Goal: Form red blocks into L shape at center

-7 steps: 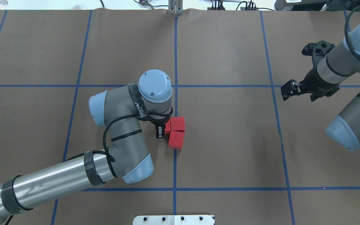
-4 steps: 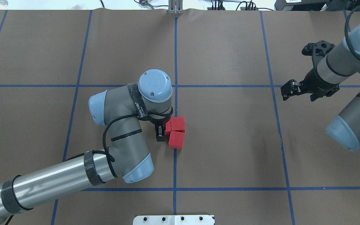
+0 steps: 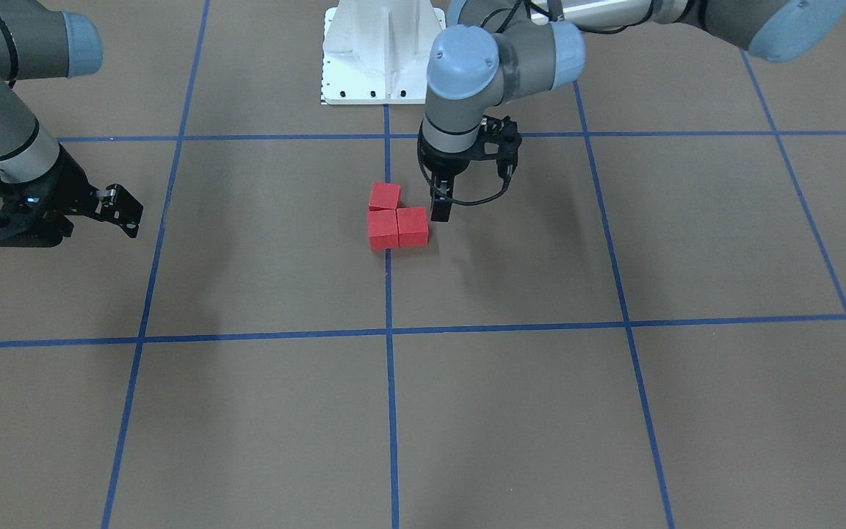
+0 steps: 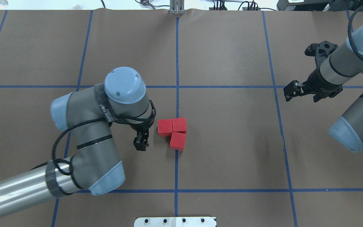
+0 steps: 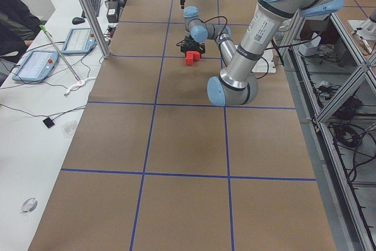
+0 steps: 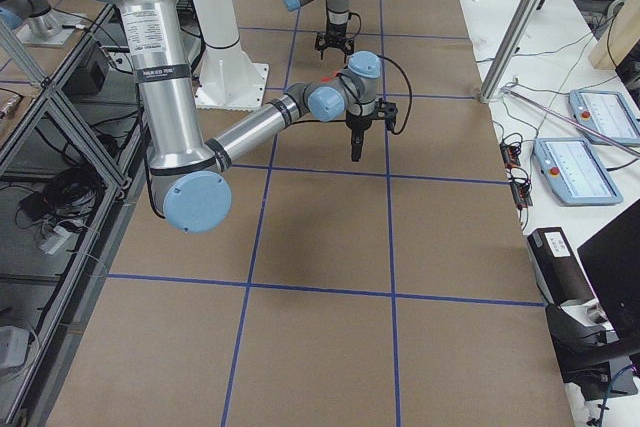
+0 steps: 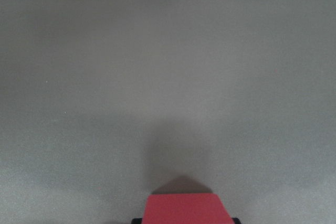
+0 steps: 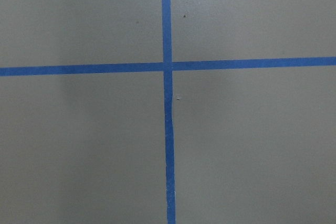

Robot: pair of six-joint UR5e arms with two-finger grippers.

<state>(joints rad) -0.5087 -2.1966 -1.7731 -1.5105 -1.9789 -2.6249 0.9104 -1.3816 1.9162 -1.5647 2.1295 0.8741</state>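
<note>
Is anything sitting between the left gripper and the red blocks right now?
Nothing visible. Only bare brown table paper lies between the left gripper and the red blocks, which touch in an L shape on the centre blue line.

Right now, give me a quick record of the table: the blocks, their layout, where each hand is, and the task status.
Blocks: three small matte red cubes
Layout: cubes touching in an L, sitting on the central blue tape line
Left hand: beside the L, apart from it, empty, open
Right hand: well away from the cubes, empty, open or shut unclear
Status: L shape looks formed at the centre
</note>
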